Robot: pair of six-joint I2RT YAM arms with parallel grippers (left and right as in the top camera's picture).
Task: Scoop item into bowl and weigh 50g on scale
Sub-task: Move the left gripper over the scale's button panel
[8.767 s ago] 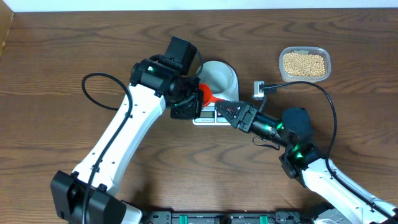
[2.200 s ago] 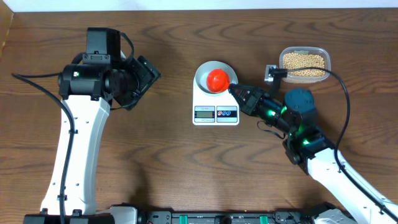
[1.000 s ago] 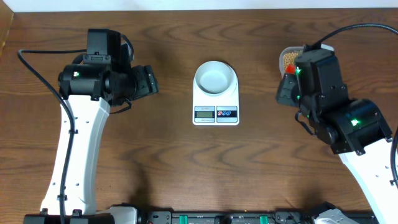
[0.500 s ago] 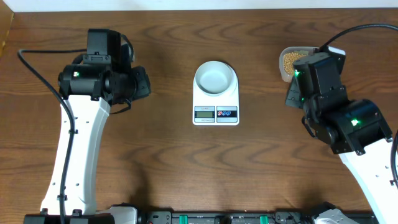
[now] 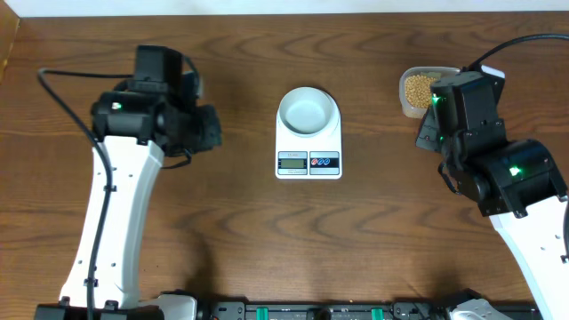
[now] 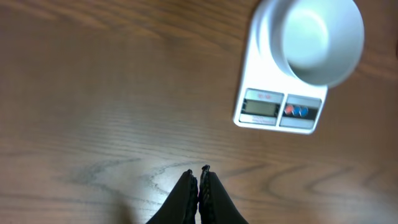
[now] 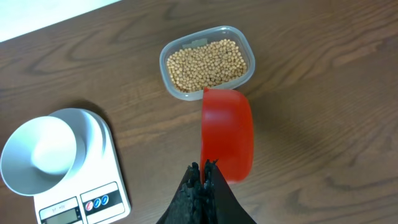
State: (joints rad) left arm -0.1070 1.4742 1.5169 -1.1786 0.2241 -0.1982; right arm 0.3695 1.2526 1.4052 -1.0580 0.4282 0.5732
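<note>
Beside the beans [image 7: 208, 64], your right hand [image 7: 204, 167] is gripping the red scoop [image 7: 227, 134], seemingly poised to dip; your left hand [image 6: 199, 177] is hanging clenched, empty, clear of the bowl [image 5: 308, 110] on the scale [image 5: 308, 163].

Clear plastic tub [image 7: 163, 67], red scoop [image 7: 227, 134], dark wooden table [image 7: 311, 124]

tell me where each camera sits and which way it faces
overhead: fixed above the table, looking down; left arm, right arm, scale, bowl, tub of beans show.
left wrist: on left arm, looking down past shut left jaws at bare wood, scale and bowl top right.
right wrist: on right arm, looking down past right jaws shut on a red scoop at the tub, scale and bowl lower left.
shared: all three see scale and bowl; left wrist misses the tub.
</note>
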